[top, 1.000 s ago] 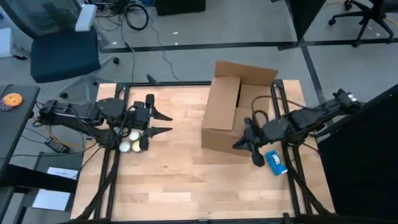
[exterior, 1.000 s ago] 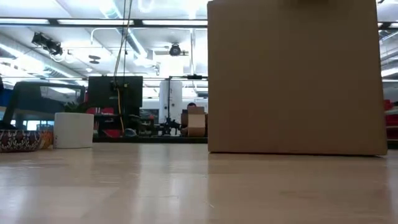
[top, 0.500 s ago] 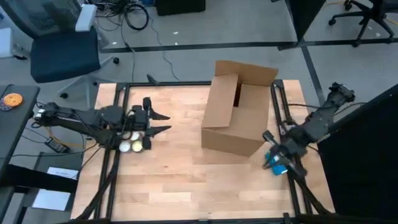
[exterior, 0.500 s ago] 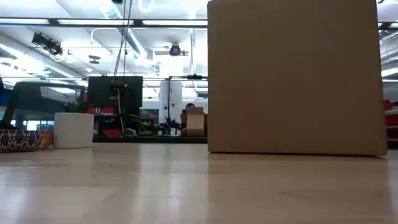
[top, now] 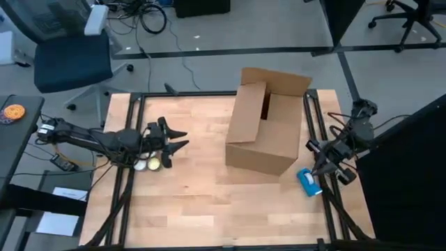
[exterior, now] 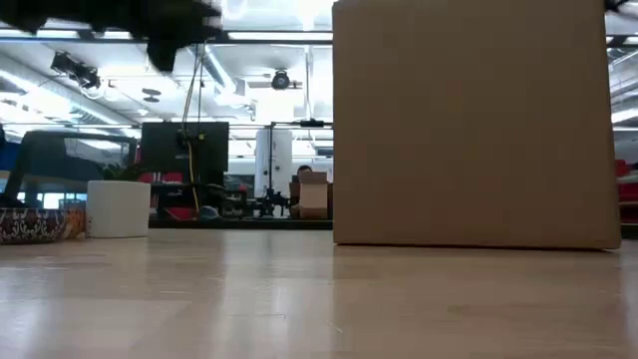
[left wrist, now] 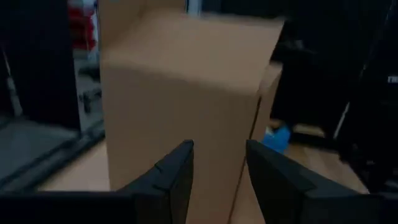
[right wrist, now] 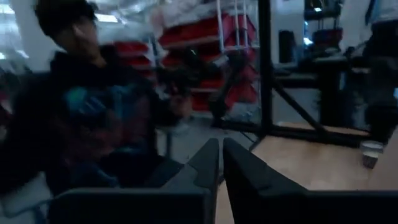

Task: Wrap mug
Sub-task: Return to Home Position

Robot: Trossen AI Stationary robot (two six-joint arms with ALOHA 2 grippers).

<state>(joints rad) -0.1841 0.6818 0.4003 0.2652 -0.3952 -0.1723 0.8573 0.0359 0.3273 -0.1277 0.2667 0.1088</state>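
A white mug stands on its base at the table's left side; from above it shows as pale round shapes just near my left arm. My left gripper hovers open beside them, its fingers pointing toward the cardboard box with nothing between them. My right gripper is at the table's right edge, beside the box and above a blue tape dispenser. Its fingers stand shut on nothing. No wrapping material shows.
The open cardboard box stands far right of centre and fills much of the low view. A patterned bowl sits left of the mug. Bare wood lies between the arms. A person is beyond the table.
My right arm has swung away from the box's near side toward the table's right edge and turned, uncovering the blue tape dispenser. My left gripper has drawn back a little toward the table's left edge. The mug and box have stayed put.
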